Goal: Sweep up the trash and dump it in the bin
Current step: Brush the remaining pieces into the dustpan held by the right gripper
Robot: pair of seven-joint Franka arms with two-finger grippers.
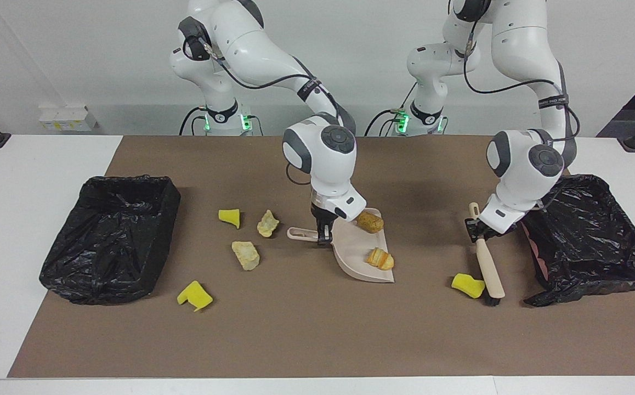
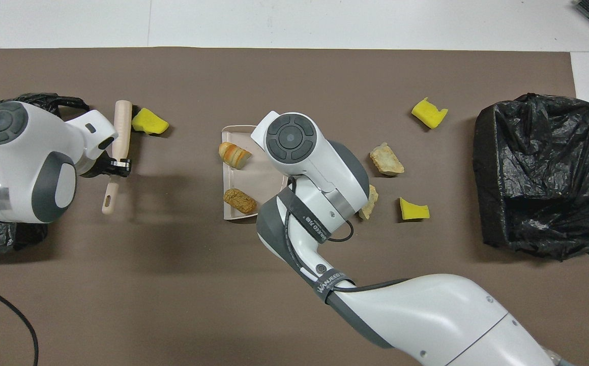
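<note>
Facing view, left to right: a black bin (image 1: 110, 237) at mid-left, then four scraps (image 1: 245, 255) on the brown mat (image 1: 295, 340). At centre the right gripper (image 1: 324, 237) is clamped on the dustpan (image 1: 358, 258) handle, two lumps (image 1: 379, 258) inside. At right the left gripper (image 1: 479, 229) grips the brush (image 1: 487, 263), a yellow sponge (image 1: 467, 285) touching it.

the dustpan (image 1: 362, 252) lies at mid-table with two scraps (image 1: 370, 222) (image 1: 380, 258) on it; in the overhead view four more scraps (image 2: 386, 159) lie at its 3 o'clock, between it and one bin (image 2: 541, 178). at its 9 o'clock the brush (image 2: 117, 152) is held in the left gripper with one scrap (image 2: 149, 122) touching its head, just beside the second bin (image 1: 591, 236).
</note>
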